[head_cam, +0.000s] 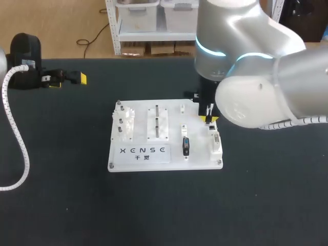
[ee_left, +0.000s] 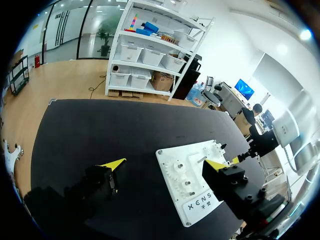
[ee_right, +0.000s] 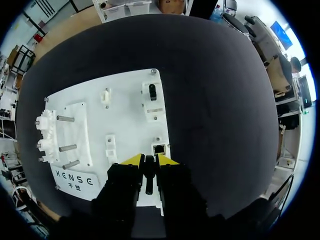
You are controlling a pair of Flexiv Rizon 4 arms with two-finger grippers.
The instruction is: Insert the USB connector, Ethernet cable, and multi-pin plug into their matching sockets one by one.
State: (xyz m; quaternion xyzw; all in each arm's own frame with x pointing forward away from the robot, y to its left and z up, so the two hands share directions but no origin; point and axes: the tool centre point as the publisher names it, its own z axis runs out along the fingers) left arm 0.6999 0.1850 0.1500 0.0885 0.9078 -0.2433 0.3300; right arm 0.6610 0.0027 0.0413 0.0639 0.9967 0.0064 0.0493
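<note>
Right gripper (ee_right: 150, 160) of mine hangs at the end of my big silver right arm (head_cam: 256, 77), over the right side of the board. Its yellow-tipped fingers are set close together, pinching a slim black connector (ee_right: 149, 180) from both sides. Under everything is the black table (head_cam: 266, 205). Near its middle the white board (head_cam: 169, 165) lies flat, with its printed label toward the front. My left gripper (head_cam: 69, 81) is well apart from the board at the table's rear left, fingers spread wide and holding nothing. On the board's left side stands a white peg block (ee_right: 50, 131) with three metal pegs. A black multi-pin plug (head_cam: 186, 146) sits in a white mount near the front, right of the middle. Smallest is the Ethernet socket (ee_right: 159, 148), just ahead of my right fingertips.
</note>
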